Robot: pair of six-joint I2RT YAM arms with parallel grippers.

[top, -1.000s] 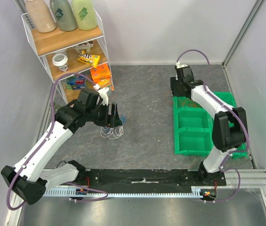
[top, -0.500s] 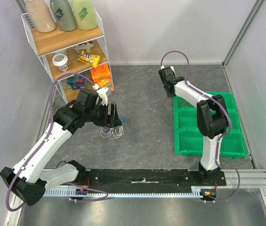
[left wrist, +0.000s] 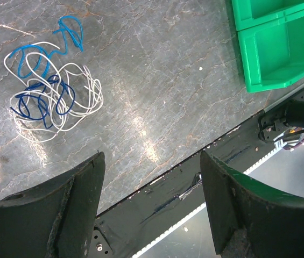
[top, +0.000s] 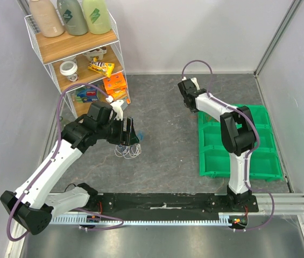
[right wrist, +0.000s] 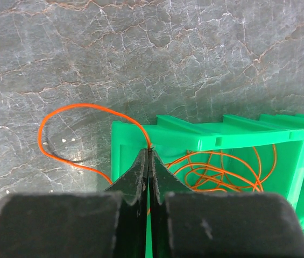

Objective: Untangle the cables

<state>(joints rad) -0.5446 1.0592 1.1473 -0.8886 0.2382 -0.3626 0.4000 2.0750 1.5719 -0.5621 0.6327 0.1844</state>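
Green bin (top: 238,142) is sitting at 3 o'clock on the table (top: 168,113). Right gripper (right wrist: 149,155) is clamping one orange wire (right wrist: 82,107) at the bin's 10 o'clock corner, with more orange strands (right wrist: 216,174) lying inside. My read: move slow and level so the loop isn't snagging on the bin wall. Left gripper (left wrist: 150,161) is hanging fingers apart above the blue-and-white tangle (left wrist: 47,97) at 9 o'clock, not touching. Versus 1 s ago: right arm has been swinging toward 9 o'clock, gripper lowering at the bin's corner — left arm and tangle aren't moving.
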